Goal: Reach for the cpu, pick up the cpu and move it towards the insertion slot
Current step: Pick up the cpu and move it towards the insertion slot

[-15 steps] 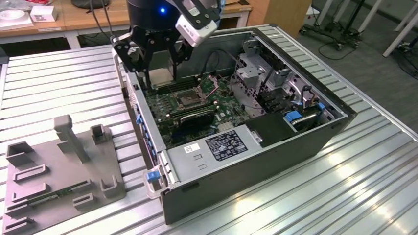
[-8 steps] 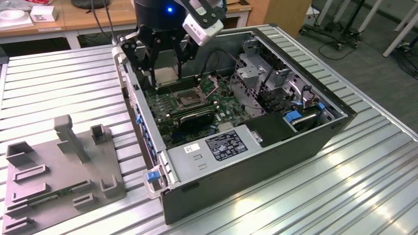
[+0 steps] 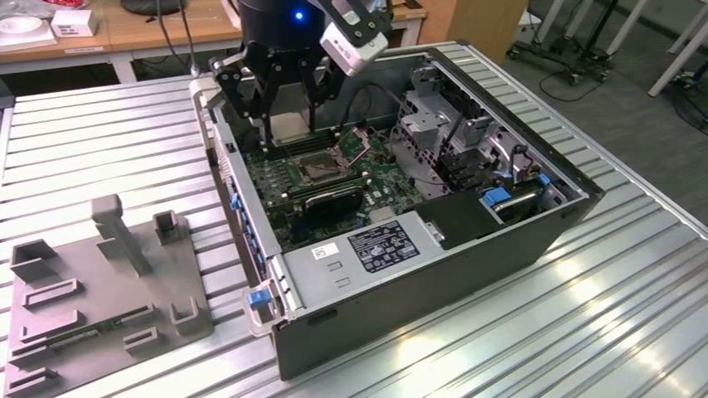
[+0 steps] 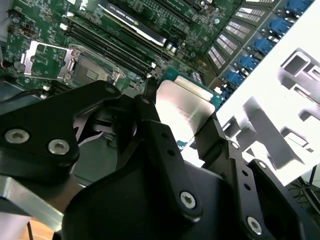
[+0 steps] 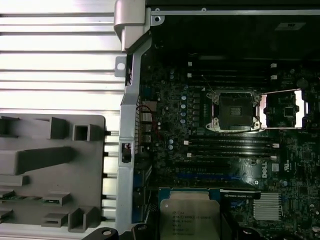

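Clamping the cpu (image 4: 182, 112), the gripper (image 3: 290, 124) hangs off to one side of the insertion slot (image 5: 235, 111), open-framed in the first wrist view.

Open computer case (image 3: 443, 249) on the slatted table (image 3: 619, 315)
The fixture tray (image 3: 99, 290) lies at the exterior view's left; the insertion slot (image 3: 313, 172) sits inside the case.

- Gripper (image 3: 290, 124): matte black linkage fingers (image 4: 165, 150), angular plates joined at pivots.
- Fasteners: silver screws (image 4: 58, 146) set in the black links.
- Wrist: black cylindrical housing with a lit blue indicator (image 3: 297, 14).
- Camera module (image 3: 356, 37): silver-grey, mounted beside the wrist.
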You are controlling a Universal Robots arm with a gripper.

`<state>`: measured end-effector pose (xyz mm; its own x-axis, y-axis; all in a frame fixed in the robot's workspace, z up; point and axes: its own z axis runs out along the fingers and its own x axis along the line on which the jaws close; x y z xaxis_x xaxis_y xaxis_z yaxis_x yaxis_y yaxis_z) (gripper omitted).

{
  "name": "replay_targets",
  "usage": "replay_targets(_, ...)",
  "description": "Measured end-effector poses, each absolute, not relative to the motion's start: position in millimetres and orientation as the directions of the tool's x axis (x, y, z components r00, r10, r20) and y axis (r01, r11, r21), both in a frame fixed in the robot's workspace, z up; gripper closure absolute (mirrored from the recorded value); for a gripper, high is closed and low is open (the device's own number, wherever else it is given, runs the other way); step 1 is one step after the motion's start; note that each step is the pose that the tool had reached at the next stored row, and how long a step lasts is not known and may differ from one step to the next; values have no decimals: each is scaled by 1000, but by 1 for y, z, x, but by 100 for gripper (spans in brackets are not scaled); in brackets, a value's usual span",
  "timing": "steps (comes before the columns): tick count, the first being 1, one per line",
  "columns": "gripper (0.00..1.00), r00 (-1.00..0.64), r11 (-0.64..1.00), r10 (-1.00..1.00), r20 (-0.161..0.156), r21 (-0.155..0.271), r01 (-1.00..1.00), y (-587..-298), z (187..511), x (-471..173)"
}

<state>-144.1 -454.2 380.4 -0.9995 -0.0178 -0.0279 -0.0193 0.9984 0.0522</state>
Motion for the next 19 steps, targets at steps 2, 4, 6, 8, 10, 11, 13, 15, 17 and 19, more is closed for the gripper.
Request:
replay_targets(2, 45, -999, 998, -18, -28, 52, -19, -454, 380, -141)
replay_targets(4, 45, -999, 998, -18, -28, 52, -19, -454, 380, -137)
replay_targets(6, 45, -999, 998, -18, -28, 52, -19, -454, 380, -133)
replay_targets(8, 45, -999, 998, -18, -28, 52, -19, -454, 380, -131)
replay_targets(10, 45, -999, 998, -18, -28, 52, -19, -454, 380, -128)
replay_targets(11, 45, -999, 998, -18, -28, 52, -19, -454, 380, -126)
replay_targets(13, 45, -999, 998, -18, -28, 52, -19, -454, 380, -120)
replay_targets(15, 45, -999, 998, -18, -28, 52, -19, -454, 380, -113)
replay_targets(17, 45, -999, 998, -18, -28, 52, -19, -454, 380, -108)
replay_targets(19, 45, -999, 998, -18, -28, 52, -19, -453, 380, -103)
